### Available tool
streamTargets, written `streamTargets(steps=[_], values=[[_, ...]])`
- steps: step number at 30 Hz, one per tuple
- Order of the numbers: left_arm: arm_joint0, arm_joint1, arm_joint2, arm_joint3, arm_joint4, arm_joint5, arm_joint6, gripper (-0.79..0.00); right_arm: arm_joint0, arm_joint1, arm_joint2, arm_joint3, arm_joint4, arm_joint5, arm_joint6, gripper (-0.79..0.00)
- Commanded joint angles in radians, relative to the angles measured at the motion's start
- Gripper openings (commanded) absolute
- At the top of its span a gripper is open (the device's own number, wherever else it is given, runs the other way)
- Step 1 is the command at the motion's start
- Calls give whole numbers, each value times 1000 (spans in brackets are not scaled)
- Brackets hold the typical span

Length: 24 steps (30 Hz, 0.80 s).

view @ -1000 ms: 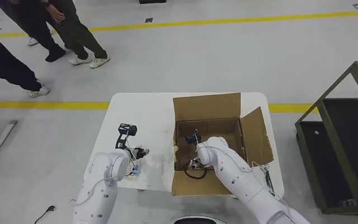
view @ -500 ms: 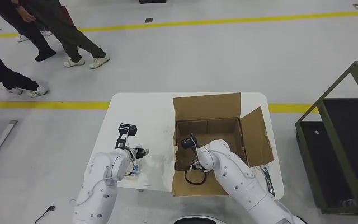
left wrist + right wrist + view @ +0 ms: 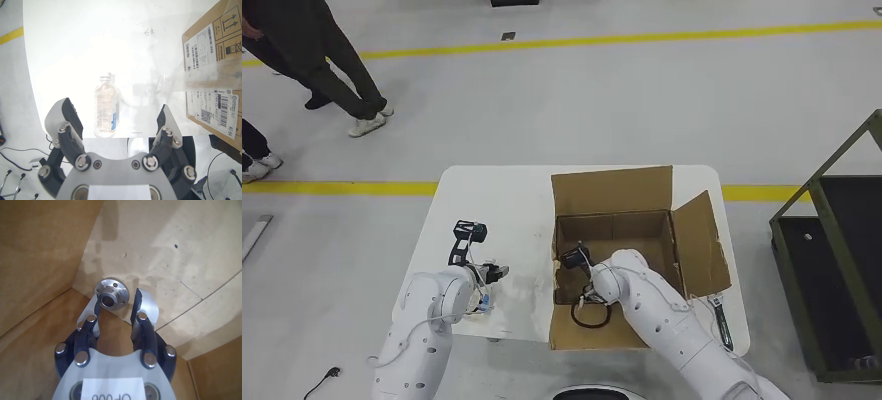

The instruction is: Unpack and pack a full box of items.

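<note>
The right gripper [image 3: 116,300] is partly open. The metal flange [image 3: 112,293] sits right between its fingertips, in a corner of the cardboard box [image 3: 170,247]. The flange looks hard, smooth and probably heavy — it could slip. Pinch the raised middle — not the thin rim.

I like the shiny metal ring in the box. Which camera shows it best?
The right wrist view: the metal ring sits in a box corner between the open fingers of the right gripper. From the top, the right arm covers that corner; the left wrist view faces the box's outside.
</note>
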Motion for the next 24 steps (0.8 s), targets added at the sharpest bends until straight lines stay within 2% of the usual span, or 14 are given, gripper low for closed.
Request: streamTargets(steps=[1,17,20,21,24], values=[[0,0,0,0,0,0,0,0,9,-6,-11,18,3,-4,-1,-400],[0,0,0,0,0,0,0,0,58,-43,-70,110,-4,12,-9,-409],[0,0,0,0,0,0,0,0,59,-45,-70,117,-7,19,-16,-440],[0,0,0,0,0,0,0,0,59,-46,-69,119,-8,22,-18,-486],[0,0,0,0,0,0,0,0,56,-47,-68,124,-12,26,-22,-548]])
